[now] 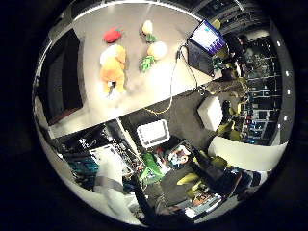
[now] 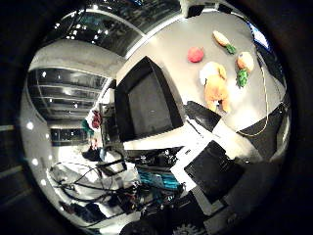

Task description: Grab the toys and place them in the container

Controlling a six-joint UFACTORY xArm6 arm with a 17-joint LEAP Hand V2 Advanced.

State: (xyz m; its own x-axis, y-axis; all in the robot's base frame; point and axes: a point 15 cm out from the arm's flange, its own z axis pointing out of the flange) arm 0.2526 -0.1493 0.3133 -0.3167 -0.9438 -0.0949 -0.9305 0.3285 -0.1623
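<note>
Four toys lie close together on the grey table (image 1: 154, 86), far from my palm: an orange and white plush animal (image 1: 113, 70), a red round toy (image 1: 112, 34), and two pale vegetable toys with green leaves (image 1: 147, 28) (image 1: 155, 52). A black open container (image 2: 146, 103) stands on the same table beside the toys, and nothing shows inside it. My hand (image 2: 212, 169) hangs well off the table's edge, fingers stretched out and holding nothing.
An open laptop (image 1: 204, 41) sits at the table's corner past the vegetable toys, with a yellow cord trailing off the edge. On the dark floor are a white basket (image 1: 153, 132), a white box (image 1: 211, 113) and cluttered gear.
</note>
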